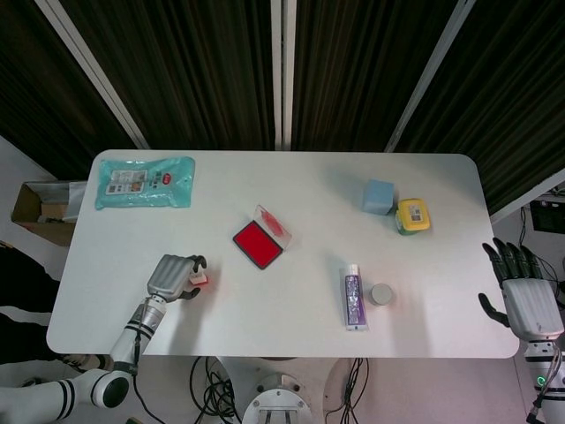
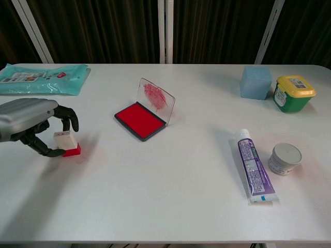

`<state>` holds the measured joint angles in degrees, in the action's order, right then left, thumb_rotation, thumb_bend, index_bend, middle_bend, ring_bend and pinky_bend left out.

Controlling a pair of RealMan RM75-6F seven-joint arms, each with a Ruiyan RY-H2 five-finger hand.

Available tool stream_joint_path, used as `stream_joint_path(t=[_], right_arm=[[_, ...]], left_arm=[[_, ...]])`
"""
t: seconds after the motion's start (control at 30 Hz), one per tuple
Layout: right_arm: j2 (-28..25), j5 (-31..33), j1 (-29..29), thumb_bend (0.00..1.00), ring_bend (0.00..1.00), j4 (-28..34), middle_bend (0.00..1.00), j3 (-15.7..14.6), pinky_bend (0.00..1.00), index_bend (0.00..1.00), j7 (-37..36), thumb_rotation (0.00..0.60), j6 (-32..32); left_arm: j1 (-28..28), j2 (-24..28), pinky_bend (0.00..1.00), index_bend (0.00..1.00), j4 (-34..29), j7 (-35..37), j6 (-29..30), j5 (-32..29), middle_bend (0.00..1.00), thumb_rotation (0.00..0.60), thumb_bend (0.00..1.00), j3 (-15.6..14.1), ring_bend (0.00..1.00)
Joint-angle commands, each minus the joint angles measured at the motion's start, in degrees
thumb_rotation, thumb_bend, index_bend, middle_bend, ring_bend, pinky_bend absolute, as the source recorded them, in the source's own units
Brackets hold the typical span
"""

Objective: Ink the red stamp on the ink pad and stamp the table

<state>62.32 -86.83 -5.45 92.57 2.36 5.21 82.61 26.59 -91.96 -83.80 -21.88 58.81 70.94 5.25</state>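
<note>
The red stamp (image 1: 202, 280) (image 2: 67, 144), a red base with a white top, stands on the white table (image 1: 291, 177) at the front left. My left hand (image 1: 172, 276) (image 2: 28, 121) has its fingers curled around it, thumb at the near side of the base and fingers over the top. The open ink pad (image 1: 257, 243) (image 2: 139, 120), with its red cushion and raised clear lid, lies to the right of the stamp near the table's middle. My right hand (image 1: 528, 300) hangs open beyond the table's right edge, holding nothing; the chest view does not show it.
A teal wipes pack (image 1: 144, 182) (image 2: 44, 77) lies at the back left. A blue cube (image 1: 378, 196) (image 2: 255, 81) and a yellow-lidded green jar (image 1: 412, 215) (image 2: 293, 93) sit back right. A purple tube (image 1: 354, 297) (image 2: 253, 165) and a small round tin (image 1: 381, 294) (image 2: 285, 158) lie front right.
</note>
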Motion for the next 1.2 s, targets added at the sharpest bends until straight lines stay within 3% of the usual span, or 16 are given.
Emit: stream_joint_path(t=[0.03, 0.3, 1.2], right_arm=[[0.0, 0.0, 0.0, 0.23, 0.0, -0.2, 0.0, 0.0, 0.0, 0.0, -0.2, 0.6, -0.1], [0.1, 0.4, -0.1, 0.23, 0.0, -0.8, 0.0, 0.0, 0.0, 0.0, -0.7, 0.6, -0.5], [0.3, 1.2, -0.7, 0.23, 0.0, -0.8, 0.0, 0.0, 0.0, 0.0, -0.2, 0.6, -1.9]], left_arm=[[0.3, -0.2, 1.0, 0.41, 0.4, 0.3, 0.1, 0.2, 0.48, 0.6, 0.22, -0.2, 0.96], [1.1, -1.3, 1.0, 0.48, 1.8, 0.3, 0.1, -0.2, 0.53, 0.6, 0.3, -0.2, 0.97], [2.2, -0.1, 1.0, 0.5, 1.4, -0.8, -0.3, -1.6, 0.58, 0.6, 0.31, -1.6, 0.97]])
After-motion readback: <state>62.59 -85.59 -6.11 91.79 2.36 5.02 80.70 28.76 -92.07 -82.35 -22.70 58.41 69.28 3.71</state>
